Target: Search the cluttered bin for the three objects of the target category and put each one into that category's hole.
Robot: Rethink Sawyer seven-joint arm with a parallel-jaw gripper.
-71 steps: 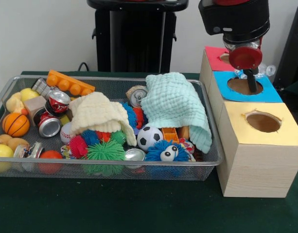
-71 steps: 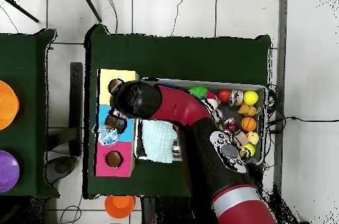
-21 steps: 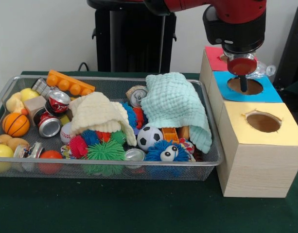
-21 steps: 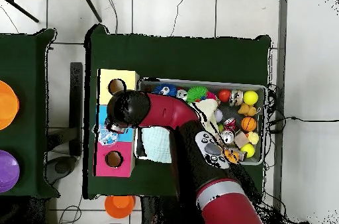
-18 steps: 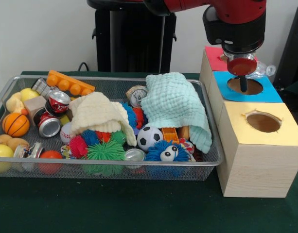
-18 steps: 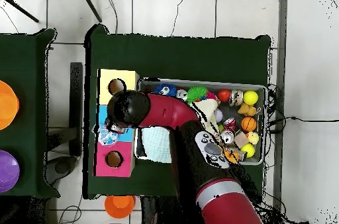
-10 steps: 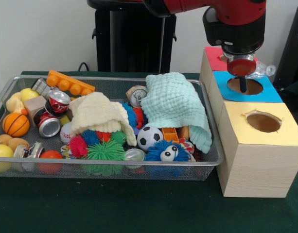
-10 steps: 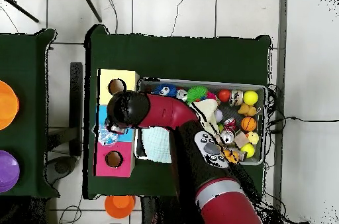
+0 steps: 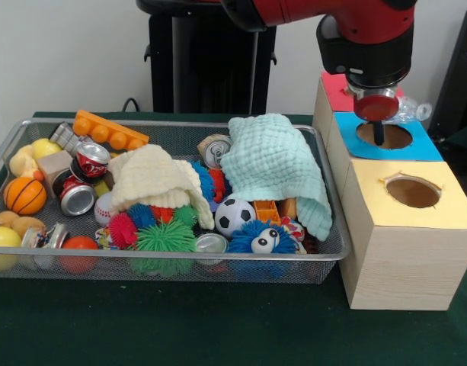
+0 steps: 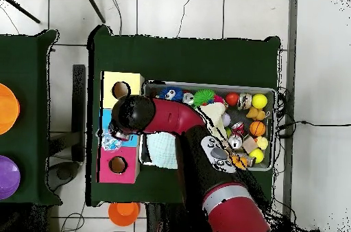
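My gripper (image 9: 379, 134) hangs at a tilt over the round hole (image 9: 397, 137) in the blue surround (image 9: 425, 146) of the pale wooden box, its tip at about rim height. One see-through, crumpled plastic bottle (image 9: 410, 110) lies on the box top just behind the blue surround and apart from the gripper. It also shows in the overhead view (image 10: 112, 141). The silver wire-mesh bin (image 9: 172, 124) is full of toys, and no other bottle shows in it. In the overhead view the arm's wrist (image 10: 131, 115) covers the blue hole.
The same box has a yellow-surround hole (image 9: 413, 192) nearer the camera and a red surround (image 9: 336, 91) at the far end. In the bin, a mint cloth (image 9: 275, 164) and a cream cloth (image 9: 153, 179) cover part of the clutter. Soda cans (image 9: 84, 179), balls and an orange brick (image 9: 111, 131) lie around them.
Since 3.5 s ago the gripper has shifted a little left in the front view, over the blue hole and the arm has swung round. The bottle on the box top has stayed put.
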